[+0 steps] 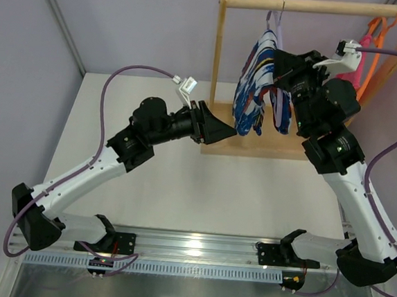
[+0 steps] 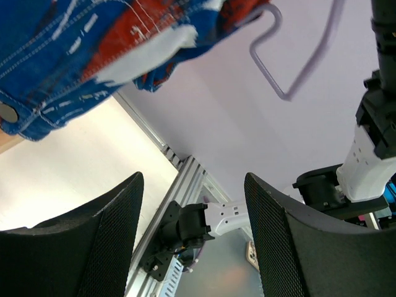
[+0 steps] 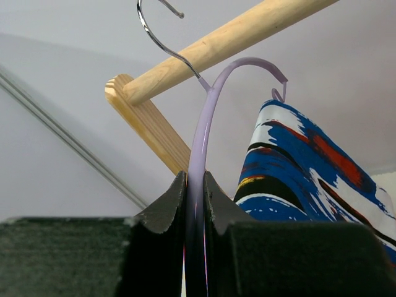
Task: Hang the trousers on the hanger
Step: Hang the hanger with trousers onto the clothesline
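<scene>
The blue patterned trousers hang folded over the lavender hanger, under the wooden rod. My right gripper is shut on the hanger's arm; its silver hook curves up across the rod. The trousers hang just left of my right gripper. My left gripper is open and empty at the trousers' lower edge. In the left wrist view the trousers and a hanger end are above my left gripper.
The wooden rack's upright and base board stand at the back of the white table. An orange hanger with a pink-red cloth hangs at the rod's right end. The right arm shows in the left wrist view.
</scene>
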Action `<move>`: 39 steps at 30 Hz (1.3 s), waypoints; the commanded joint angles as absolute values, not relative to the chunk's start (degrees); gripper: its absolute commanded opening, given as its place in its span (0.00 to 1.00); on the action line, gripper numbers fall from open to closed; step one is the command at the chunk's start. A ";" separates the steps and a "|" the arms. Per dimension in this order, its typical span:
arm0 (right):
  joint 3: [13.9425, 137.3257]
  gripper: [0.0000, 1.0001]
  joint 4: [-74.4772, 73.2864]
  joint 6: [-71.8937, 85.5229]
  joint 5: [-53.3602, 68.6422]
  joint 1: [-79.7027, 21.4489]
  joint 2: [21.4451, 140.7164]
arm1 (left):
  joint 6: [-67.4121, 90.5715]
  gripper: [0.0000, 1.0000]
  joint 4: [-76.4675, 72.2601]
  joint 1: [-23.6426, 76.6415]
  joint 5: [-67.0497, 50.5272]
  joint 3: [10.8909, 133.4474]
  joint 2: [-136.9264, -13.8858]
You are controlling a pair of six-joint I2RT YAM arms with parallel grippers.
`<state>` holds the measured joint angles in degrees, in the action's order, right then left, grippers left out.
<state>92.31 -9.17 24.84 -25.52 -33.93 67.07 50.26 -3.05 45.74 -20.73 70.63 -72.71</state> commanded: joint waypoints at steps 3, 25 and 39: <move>99.32 0.04 0.35 33.04 -15.65 -28.22 69.16 | 48.43 0.66 -3.25 45.88 -20.65 70.14 -70.93; 90.00 0.93 -28.59 31.65 -8.71 -21.71 60.65 | 37.71 0.78 12.64 45.27 -9.68 71.88 -66.62; 64.45 1.00 -45.62 26.36 0.61 -21.71 34.12 | 30.50 1.00 25.67 45.26 -0.53 67.43 -54.42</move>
<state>67.05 -44.23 26.85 -1.43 -21.87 38.13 32.45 22.98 45.36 -2.94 70.98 -57.47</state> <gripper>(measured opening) 0.995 0.996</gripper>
